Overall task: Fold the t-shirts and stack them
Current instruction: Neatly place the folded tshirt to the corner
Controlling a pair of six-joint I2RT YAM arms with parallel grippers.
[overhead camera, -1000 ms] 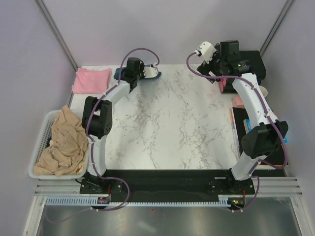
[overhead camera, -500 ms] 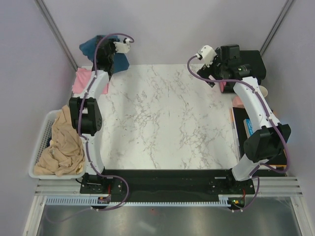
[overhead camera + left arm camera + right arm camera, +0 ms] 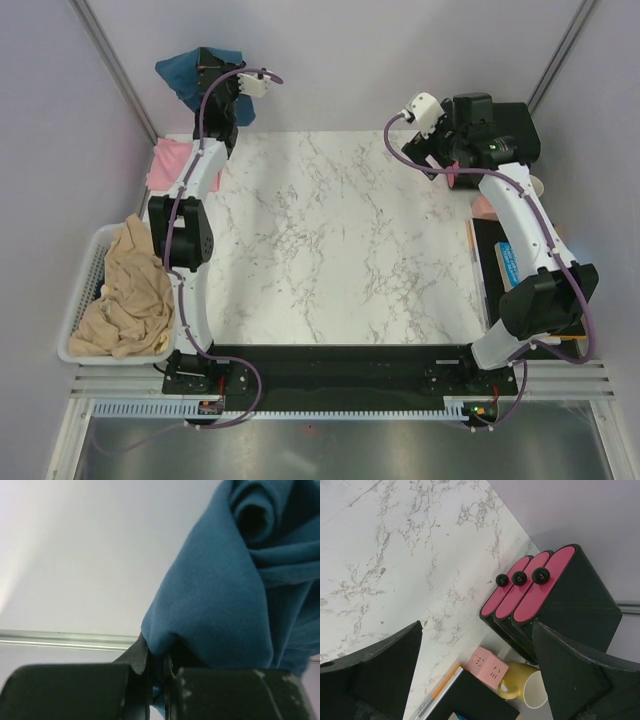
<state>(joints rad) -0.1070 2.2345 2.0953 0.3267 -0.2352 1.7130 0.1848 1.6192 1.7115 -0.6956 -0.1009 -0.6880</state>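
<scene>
left gripper [image 3: 156, 656] has the teal shirt [image 3: 220, 605] up high
jaws clamped on a bunched fold, above the far left corner of the table [image 3: 330, 250]; pink shirt [image 3: 168, 160] lies flat there; right gripper [image 3: 477, 667] wide apart, holding nothing

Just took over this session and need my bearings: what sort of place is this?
Probably a lab test booth, not a home: plain panel walls with metal corner posts, a marble-patterned table, and an aluminium mounting rail along its near edge.
</scene>
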